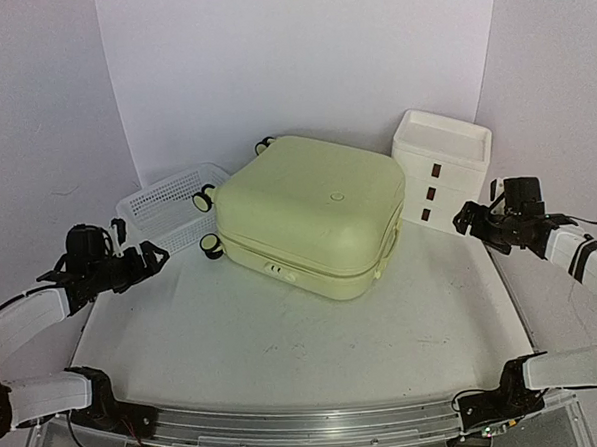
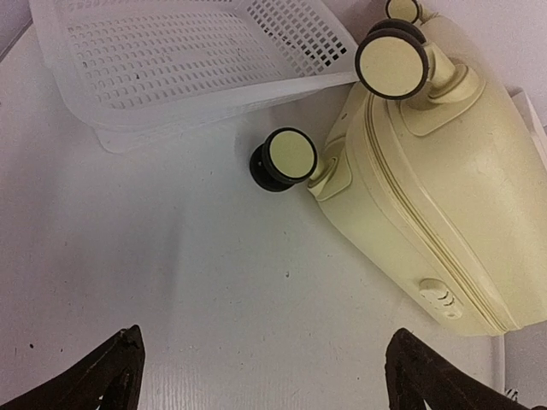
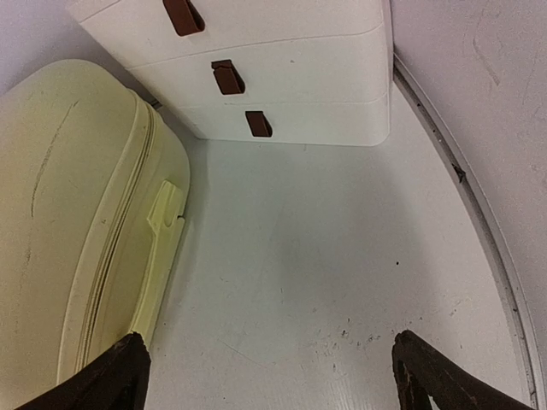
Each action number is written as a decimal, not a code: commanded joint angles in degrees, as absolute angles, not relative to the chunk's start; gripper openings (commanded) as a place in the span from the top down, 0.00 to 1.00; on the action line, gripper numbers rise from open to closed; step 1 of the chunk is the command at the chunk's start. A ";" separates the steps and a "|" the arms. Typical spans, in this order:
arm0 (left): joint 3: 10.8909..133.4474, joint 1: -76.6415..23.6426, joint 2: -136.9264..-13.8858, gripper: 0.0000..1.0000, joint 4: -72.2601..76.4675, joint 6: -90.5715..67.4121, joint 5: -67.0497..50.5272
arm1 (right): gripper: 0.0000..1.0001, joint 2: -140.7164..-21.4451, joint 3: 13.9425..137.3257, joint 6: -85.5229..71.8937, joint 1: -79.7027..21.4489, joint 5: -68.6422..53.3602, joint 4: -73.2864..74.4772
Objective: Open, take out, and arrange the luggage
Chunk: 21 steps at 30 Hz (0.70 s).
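The pale yellow-green luggage [image 1: 313,213] lies flat and closed in the middle of the table, wheels toward the left. In the left wrist view its wheeled end [image 2: 436,179] shows with a lock on its side. In the right wrist view its handle side [image 3: 77,222] shows. My left gripper [image 1: 150,259] is open and empty, above the table left of the luggage; it also shows in the left wrist view [image 2: 265,384]. My right gripper [image 1: 471,220] is open and empty, right of the luggage; it also shows in the right wrist view [image 3: 269,380].
A white mesh basket [image 1: 167,202] sits at the back left, touching the luggage's wheels; it also shows in the left wrist view [image 2: 171,60]. A white three-drawer box [image 1: 441,166] with brown handles stands at the back right, also in the right wrist view [image 3: 282,77]. White walls enclose the table.
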<state>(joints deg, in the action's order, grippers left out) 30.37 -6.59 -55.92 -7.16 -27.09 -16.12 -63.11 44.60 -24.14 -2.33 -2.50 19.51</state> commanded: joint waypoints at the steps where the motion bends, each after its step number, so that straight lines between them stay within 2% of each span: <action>1: 32.72 -6.57 -53.66 0.00 -7.82 -27.43 -16.41 | 0.02 -63.76 46.87 -25.44 -2.37 -1.15 18.54; 8: 33.25 -6.53 -51.57 0.00 -8.61 -33.63 -11.18 | 0.02 -65.60 48.48 -26.49 -2.37 -1.07 19.06; 12: 37.65 -6.59 -54.35 0.00 -8.35 -31.69 -13.53 | 0.02 -66.16 49.20 -25.51 -2.38 -10.84 18.66; 15: 42.92 -6.55 -59.07 0.01 -8.31 -30.47 -17.22 | 0.02 -68.67 49.55 -27.71 -2.56 -23.04 16.05; 17: 46.64 -6.59 -63.31 0.01 -8.25 -29.84 -19.87 | 0.02 -70.44 49.55 -29.61 -3.04 -25.96 15.15; 21: 54.15 -6.55 -71.04 0.01 -8.19 -28.75 -23.94 | 0.12 -72.11 47.05 -32.64 -4.58 -27.57 11.24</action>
